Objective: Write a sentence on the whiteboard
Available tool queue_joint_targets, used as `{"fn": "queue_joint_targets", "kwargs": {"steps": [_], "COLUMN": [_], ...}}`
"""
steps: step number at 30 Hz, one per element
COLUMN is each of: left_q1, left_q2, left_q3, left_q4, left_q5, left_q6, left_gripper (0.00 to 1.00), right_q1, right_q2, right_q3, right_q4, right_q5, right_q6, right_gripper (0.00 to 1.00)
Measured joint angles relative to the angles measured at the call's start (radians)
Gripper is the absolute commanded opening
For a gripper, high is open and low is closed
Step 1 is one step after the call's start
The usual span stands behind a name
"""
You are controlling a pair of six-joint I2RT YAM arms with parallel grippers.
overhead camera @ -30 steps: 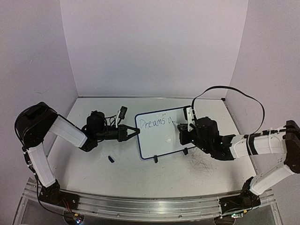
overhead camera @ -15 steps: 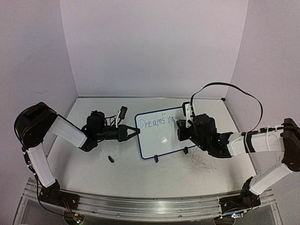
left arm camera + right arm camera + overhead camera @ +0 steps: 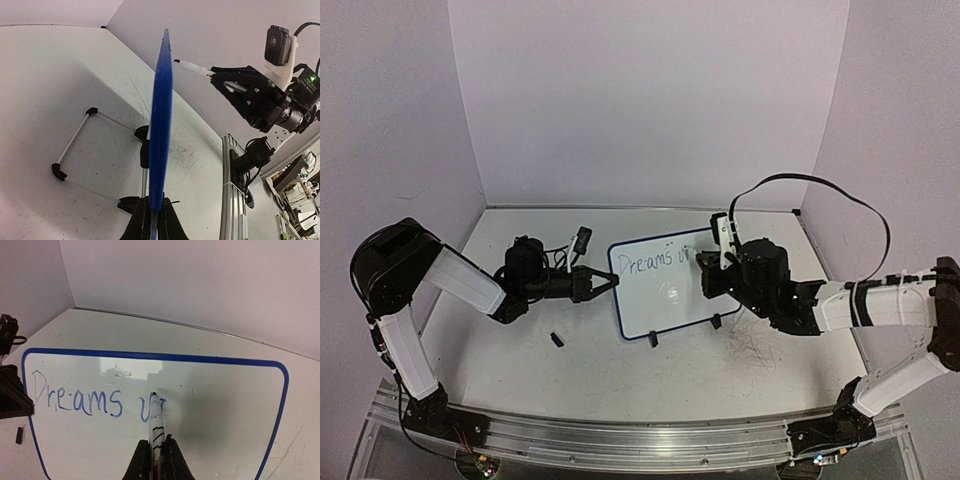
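The whiteboard (image 3: 665, 290) stands propped at mid-tabletop (image 3: 520, 375), its left edge clamped in the closed left gripper (image 3: 608, 283). The right gripper (image 3: 155, 457) is closed on a marker (image 3: 157, 422). The marker's tip rests on the board where the sentence (image 3: 80, 400) so far reads "Dreams u" plus one partial letter. A small black cap (image 3: 558, 340) lies near-left of the board.

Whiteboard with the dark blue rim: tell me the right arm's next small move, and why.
Probably draw the white marker rightward to finish the letter. The blue handwriting reads only "Dreams u" plus a half-made letter, and the tip sits there on the small blue-rimmed whiteboard. The right gripper is shut on the marker, and the left gripper clamps the board's edge.
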Motion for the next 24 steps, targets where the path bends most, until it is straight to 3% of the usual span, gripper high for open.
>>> {"fn": "queue_joint_targets", "kwargs": {"steps": [6, 24], "left_q1": [0.000, -0.003], "left_q2": [-0.001, -0.014], "left_q3": [0.000, 0.000], "left_q4": [-0.002, -0.032], "left_q5": [0.000, -0.013], "left_q6": [0.001, 0.003], "left_gripper": [0.00, 0.00], "right_q1": [0.000, -0.008], "right_q2": [-0.111, -0.098], "right_q3": [-0.059, -0.091], "right_q4": [0.008, 0.010], "right_q5": [-0.037, -0.050], "right_q6": [-0.011, -0.013], "right_gripper": [0.00, 0.00]}}
